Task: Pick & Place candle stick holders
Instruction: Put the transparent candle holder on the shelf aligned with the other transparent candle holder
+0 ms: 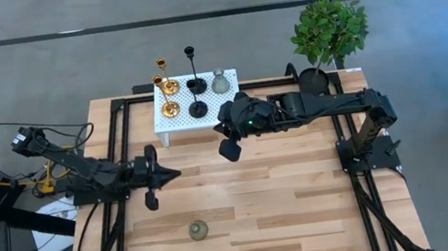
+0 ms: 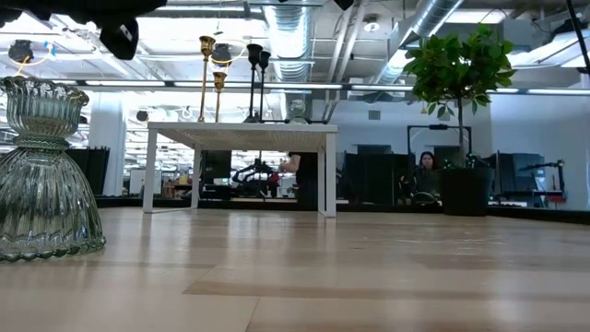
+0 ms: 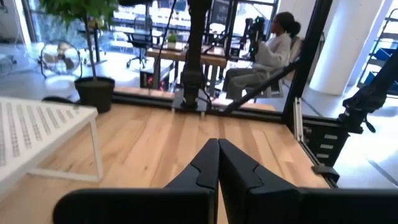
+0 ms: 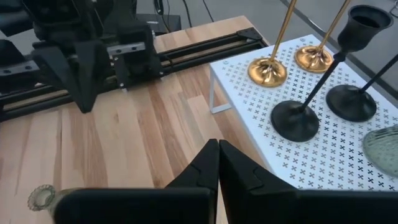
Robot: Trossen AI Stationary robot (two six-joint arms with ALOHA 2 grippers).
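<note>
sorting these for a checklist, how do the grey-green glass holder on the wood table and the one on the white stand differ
The grey-green ribbed glass holder on the bare wooden table stands alone near the front edge. The grey-green glass holder on the white perforated stand is raised, beside the black holders and gold holders. Both are squat, bottle-shaped, upright, and ungripped.

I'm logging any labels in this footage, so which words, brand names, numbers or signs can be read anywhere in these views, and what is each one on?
None can be read.
The white perforated stand carries only a punched cross pattern, no lettering.
The candle stick holders and the glass one on the table show no markings.
The left gripper and right gripper show no legible labels.
Room background: nothing readable.
</note>
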